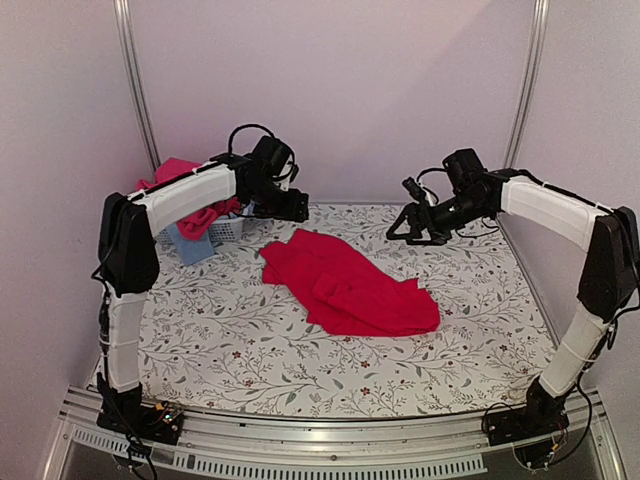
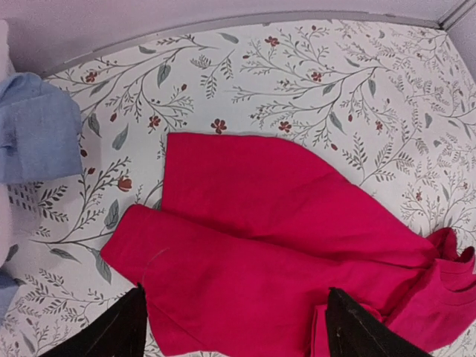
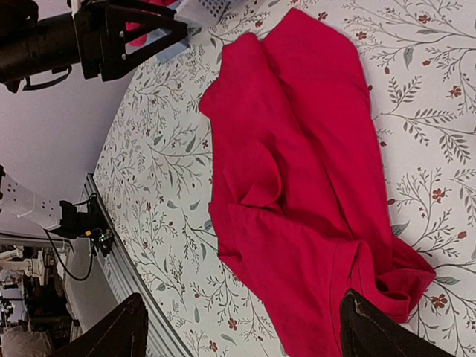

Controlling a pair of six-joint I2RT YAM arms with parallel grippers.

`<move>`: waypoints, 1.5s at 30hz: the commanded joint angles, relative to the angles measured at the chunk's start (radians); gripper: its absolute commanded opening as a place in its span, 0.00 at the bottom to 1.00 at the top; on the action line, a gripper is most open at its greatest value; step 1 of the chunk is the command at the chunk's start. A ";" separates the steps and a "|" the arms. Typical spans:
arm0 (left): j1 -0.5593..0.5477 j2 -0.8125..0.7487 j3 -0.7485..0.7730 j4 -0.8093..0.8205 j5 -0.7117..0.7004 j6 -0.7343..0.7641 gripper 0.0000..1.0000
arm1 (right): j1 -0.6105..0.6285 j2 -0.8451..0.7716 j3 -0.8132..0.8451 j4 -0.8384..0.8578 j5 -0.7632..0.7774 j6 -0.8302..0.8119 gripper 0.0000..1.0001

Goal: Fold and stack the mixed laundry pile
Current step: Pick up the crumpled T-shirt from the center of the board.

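"Red garment (image 1: 345, 285) is lying rumpled in the middle of the table (image 1: 300, 370) in the top view, isn't it? Nothing is sitting folded or stacked."
"Right. The left gripper (image 1: 290, 208) and right gripper (image 1: 410, 228) are hanging above its far end. A pink piece (image 1: 178, 172) and a light blue cloth (image 1: 192, 245) are waiting at the white basket (image 1: 228, 230)."
"And the left wrist view?"
"Its fingers (image 2: 119, 335) are standing wide apart over the red garment (image 2: 282, 245), gripping nothing. The light blue cloth (image 2: 37, 137) is lying at the left edge."
"The right wrist?"
"Fingers (image 3: 368, 327) are spreading wide too, empty, over the garment's (image 3: 297, 171) bunched end. I'm judging the job as barely begun, with every piece awaiting folding."
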 commanded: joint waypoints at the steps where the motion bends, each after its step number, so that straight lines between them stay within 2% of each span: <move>1: 0.027 0.078 -0.014 -0.054 0.011 -0.056 0.82 | 0.104 0.077 0.006 -0.042 0.039 -0.091 0.88; 5: 0.047 0.125 -0.033 -0.053 0.002 -0.069 0.82 | 0.181 0.152 0.036 -0.025 0.068 -0.107 0.88; 14: 0.094 0.178 -0.119 -0.066 -0.048 -0.102 0.81 | 0.266 0.323 0.095 -0.030 0.183 -0.136 0.87; 23: 0.149 0.169 -0.233 0.052 -0.043 -0.171 0.79 | 0.295 0.397 0.011 -0.057 0.352 -0.124 0.80; 30: 0.173 0.181 -0.221 0.171 -0.010 -0.231 0.69 | 0.294 0.364 -0.071 -0.043 0.434 -0.105 0.74; 33: 0.186 0.215 -0.187 0.170 -0.004 -0.244 0.61 | 0.292 0.351 -0.073 -0.043 0.441 -0.096 0.74; 39: 0.195 0.248 -0.180 0.174 0.000 -0.262 0.38 | 0.283 0.335 -0.071 -0.044 0.453 -0.075 0.74; 42: 0.194 0.273 -0.176 0.171 0.010 -0.261 0.37 | 0.270 0.330 -0.075 -0.043 0.466 -0.069 0.74; 43: 0.193 0.280 -0.173 0.162 0.008 -0.262 0.31 | 0.263 0.328 -0.077 -0.043 0.469 -0.071 0.74; 45: 0.194 0.284 -0.173 0.144 0.008 -0.265 0.03 | 0.245 0.326 -0.083 -0.043 0.482 -0.073 0.74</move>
